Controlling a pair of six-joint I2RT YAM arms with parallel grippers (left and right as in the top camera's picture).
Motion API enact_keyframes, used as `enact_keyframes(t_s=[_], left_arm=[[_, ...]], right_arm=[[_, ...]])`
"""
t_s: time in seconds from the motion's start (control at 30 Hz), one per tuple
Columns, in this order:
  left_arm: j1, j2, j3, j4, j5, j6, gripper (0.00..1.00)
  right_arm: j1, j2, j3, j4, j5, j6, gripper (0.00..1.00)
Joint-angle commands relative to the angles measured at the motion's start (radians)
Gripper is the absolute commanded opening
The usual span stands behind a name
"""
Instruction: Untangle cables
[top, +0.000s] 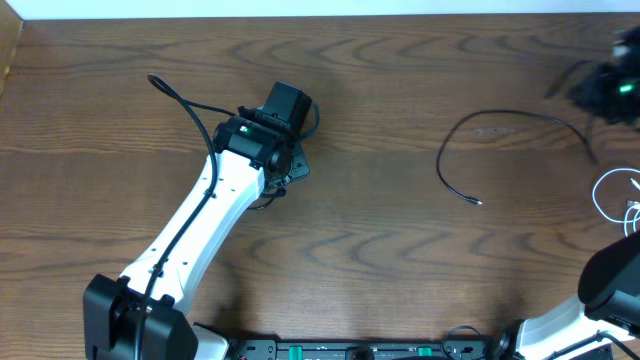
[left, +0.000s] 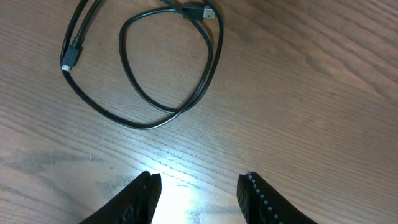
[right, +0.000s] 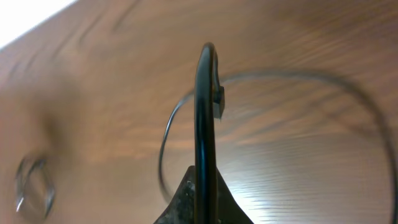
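A black cable lies in a loop on the wooden table, with a USB plug and a small plug at its ends. My left gripper is open and empty, just short of that loop; in the overhead view it hides most of that cable. My right gripper is shut on a second black cable that runs up from the jaws. In the overhead view that cable curves across the table to its free end, and the right gripper is blurred at the far right.
A white cable lies coiled at the right edge, near the right arm's base. A pale blurred loop shows at the lower left of the right wrist view. The left arm crosses the table diagonally.
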Motion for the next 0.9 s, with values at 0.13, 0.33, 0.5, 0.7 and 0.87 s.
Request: enact_keyframes(t_s=[0.13,0.33,0.5,0.7,0.87], left_arm=[[0.000,0.004,0.008,-0.006,-0.010,0.010,0.45],[0.000,0.004,0.008,-0.016,-0.010,0.010,0.45],[0.000,0.004,0.008,-0.016,-0.010,0.010,0.45],[0.000,0.004,0.008,-0.016,-0.010,0.010,0.45],[0.000,0.004,0.008,-0.016,-0.010,0.010,0.45]], right_arm=[[0.167,0.007,-0.205,0.095,-0.131,-0.083,0.01],[0.301,0.007,-0.375,0.253,-0.095,-0.084,0.08],[0.354,0.007,-0.418,0.257,0.044,-0.083,0.11],[0.372,0.007,-0.449,0.255,0.084,-0.082,0.16],[0.396,0.007,-0.451,0.255,0.075,-0.063,0.34]])
